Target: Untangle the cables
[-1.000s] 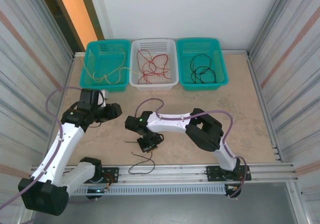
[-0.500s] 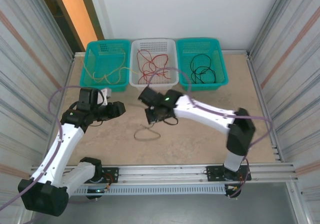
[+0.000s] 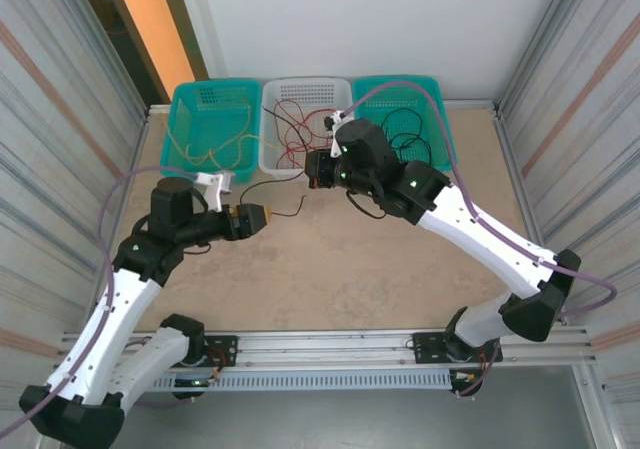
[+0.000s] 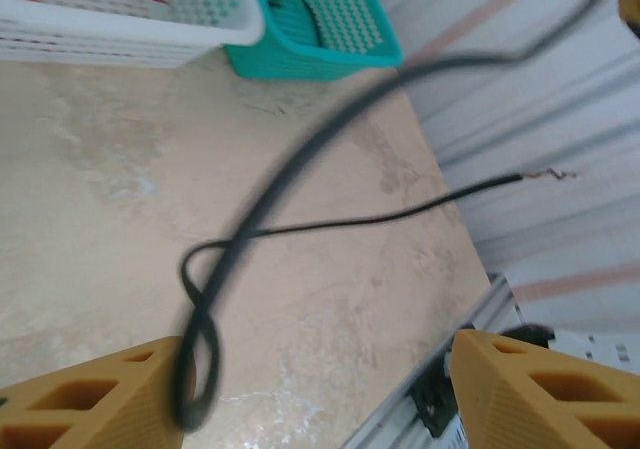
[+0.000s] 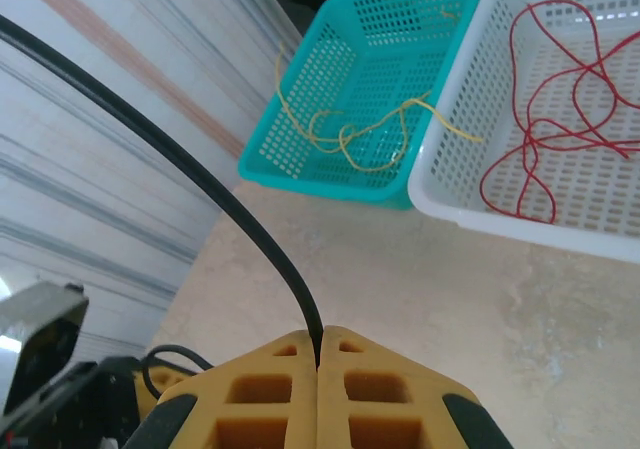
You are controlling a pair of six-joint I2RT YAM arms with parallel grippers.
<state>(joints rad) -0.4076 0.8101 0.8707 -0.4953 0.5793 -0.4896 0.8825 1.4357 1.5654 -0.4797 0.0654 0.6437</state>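
Beige table, three baskets along 12 o'clock. Grips black cable tight with right gripper near 12. Holds left gripper spread wide at 9 o'clock, cable loop beside it.

Three baskets, two arms, one loose black cable

Right end effector pinching black cable.
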